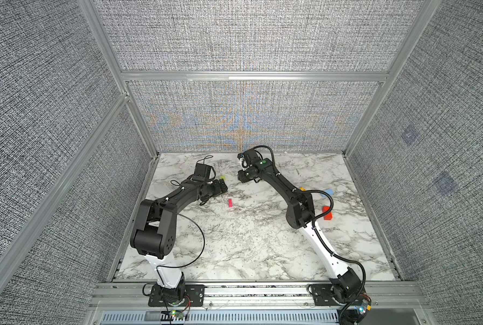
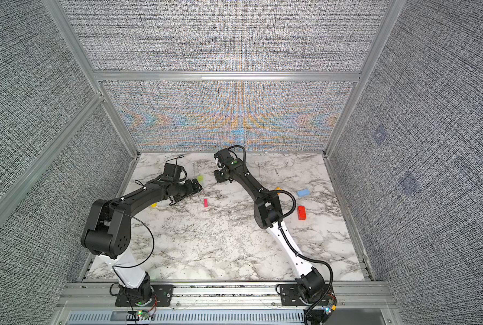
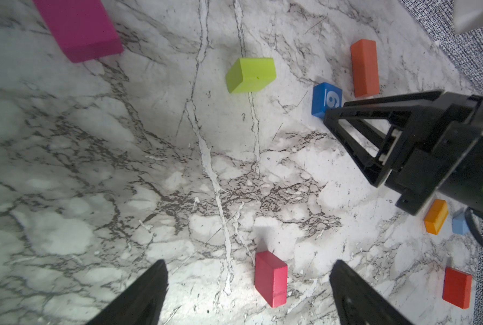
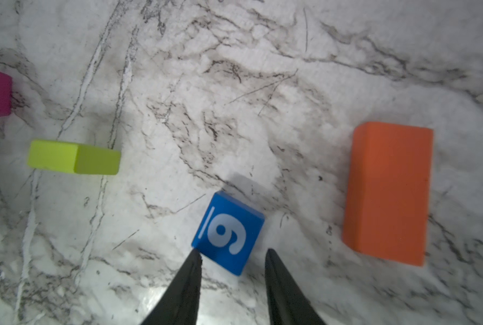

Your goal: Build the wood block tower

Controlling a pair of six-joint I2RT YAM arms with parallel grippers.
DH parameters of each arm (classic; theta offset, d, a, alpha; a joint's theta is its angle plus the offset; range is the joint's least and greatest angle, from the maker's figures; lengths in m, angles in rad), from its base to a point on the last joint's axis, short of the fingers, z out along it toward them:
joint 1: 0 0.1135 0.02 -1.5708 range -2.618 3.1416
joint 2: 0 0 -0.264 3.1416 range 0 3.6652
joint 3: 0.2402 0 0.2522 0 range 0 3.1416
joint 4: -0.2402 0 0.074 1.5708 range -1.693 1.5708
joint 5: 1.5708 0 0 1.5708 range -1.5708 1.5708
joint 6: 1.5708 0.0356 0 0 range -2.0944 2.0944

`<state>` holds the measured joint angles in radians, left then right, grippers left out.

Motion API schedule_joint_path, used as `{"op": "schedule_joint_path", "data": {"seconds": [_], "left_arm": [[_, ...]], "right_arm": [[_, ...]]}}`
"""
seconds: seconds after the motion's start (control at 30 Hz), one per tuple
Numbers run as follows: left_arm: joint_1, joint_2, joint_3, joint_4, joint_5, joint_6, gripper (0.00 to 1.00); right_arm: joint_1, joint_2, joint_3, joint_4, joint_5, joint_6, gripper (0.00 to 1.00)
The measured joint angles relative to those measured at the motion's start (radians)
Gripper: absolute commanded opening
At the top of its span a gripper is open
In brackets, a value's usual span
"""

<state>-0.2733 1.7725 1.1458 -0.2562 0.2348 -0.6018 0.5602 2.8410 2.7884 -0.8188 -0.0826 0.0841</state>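
Where my right claw (image 4: 232,251) reaches low over the far middle of the bench (image 1: 248,239), its jaws stand part spread about the corner of the blue cube (image 4: 229,233) that faces it: one fingertip (image 4: 192,270) touches that corner and the other is just clear. The cube, its 6 showing, sits on the bench, not pinched. The orange brick (image 4: 388,194) lies flat near the cube, apart from it. My left claw (image 3: 248,262) is spread wide and holds nothing; it hangs left of the right claw, and the lime block (image 1: 222,177) lies between the two. The crimson block (image 1: 230,203) lies just nearer than my left claw, untouched. The magenta brick (image 3: 79,31) shows in my left wrist view, well apart from the lime block. On the right of the bench lie the light blue block (image 2: 303,192), the red block (image 2: 301,212) nearer than it, and a small orange block (image 2: 277,188) at the edge of my right arm (image 2: 251,185). A yellow block (image 2: 153,205) peeps out from under my left arm (image 2: 139,197). Every block I see lies singly on the bench.
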Motion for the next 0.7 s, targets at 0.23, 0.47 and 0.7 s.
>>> {"op": "schedule_joint_path", "data": {"seconds": [0.23, 0.47, 0.7], "left_arm": [[0.0, 0.0, 0.0, 0.0, 0.0, 0.0, 0.92], [0.008, 0.007, 0.097, -0.06, 0.002, 0.028, 0.87], [0.006, 0.217, 0.426, -0.188, 0.049, 0.097, 0.71]], "right_arm": [[0.002, -0.003, -0.014, 0.001, 0.02, 0.013, 0.29], [-0.02, -0.201, -0.359, 0.123, -0.021, 0.038, 0.49], [-0.059, -0.599, -0.805, 0.368, -0.063, 0.065, 0.58]]}}
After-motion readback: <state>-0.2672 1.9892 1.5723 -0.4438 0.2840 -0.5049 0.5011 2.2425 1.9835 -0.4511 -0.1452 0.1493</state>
